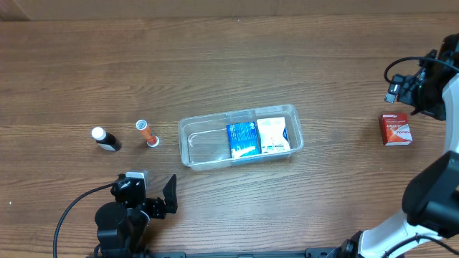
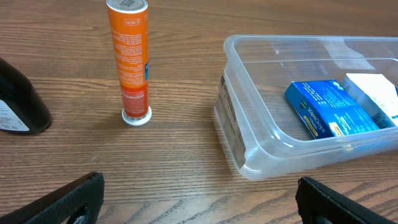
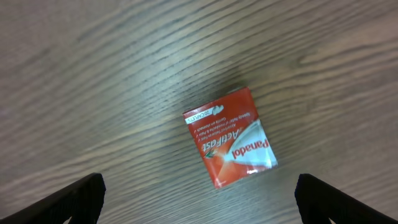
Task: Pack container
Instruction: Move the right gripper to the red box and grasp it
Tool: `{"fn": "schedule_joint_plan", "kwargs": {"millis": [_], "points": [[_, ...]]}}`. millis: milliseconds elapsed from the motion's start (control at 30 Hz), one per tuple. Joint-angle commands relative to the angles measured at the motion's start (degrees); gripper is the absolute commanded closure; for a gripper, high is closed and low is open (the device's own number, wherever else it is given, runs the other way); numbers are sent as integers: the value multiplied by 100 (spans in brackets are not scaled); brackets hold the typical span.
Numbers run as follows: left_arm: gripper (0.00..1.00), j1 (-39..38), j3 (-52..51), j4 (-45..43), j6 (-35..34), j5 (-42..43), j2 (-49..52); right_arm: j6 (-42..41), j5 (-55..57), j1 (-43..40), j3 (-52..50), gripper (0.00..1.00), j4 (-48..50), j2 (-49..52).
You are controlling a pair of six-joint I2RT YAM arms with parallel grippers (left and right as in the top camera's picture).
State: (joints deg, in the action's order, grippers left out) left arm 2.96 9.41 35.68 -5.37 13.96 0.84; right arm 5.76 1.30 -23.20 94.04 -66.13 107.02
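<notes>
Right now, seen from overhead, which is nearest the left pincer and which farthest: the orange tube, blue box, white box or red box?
1. Orange tube, just ahead of the left pincer.
2. Blue box, in the tub.
3. White box, beside it.
4. Red box, far right.

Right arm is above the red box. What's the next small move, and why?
Probably lower the right pincer straight down around the red Panadol box: it lies flat on the table, roughly between the open fingers, outside the container that already holds a blue box and a white box.
</notes>
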Motion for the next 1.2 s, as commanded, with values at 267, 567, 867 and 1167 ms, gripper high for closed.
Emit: {"fn": "schedule_joint_plan", "kwargs": {"millis": [267, 567, 867, 1167], "points": [[0, -33, -15, -13, 111, 24, -57, 953, 162, -402, -22, 0, -105, 1106], [0, -33, -15, -13, 111, 24, -57, 1091, 289, -487, -260, 0, 35, 1237], [0, -33, -15, -13, 111, 26, -57, 1110, 385, -387, -909, 0, 671, 1237], [0, -33, -15, -13, 111, 24, -57, -525, 87, -282, -909, 30, 1099, 1237]]}}
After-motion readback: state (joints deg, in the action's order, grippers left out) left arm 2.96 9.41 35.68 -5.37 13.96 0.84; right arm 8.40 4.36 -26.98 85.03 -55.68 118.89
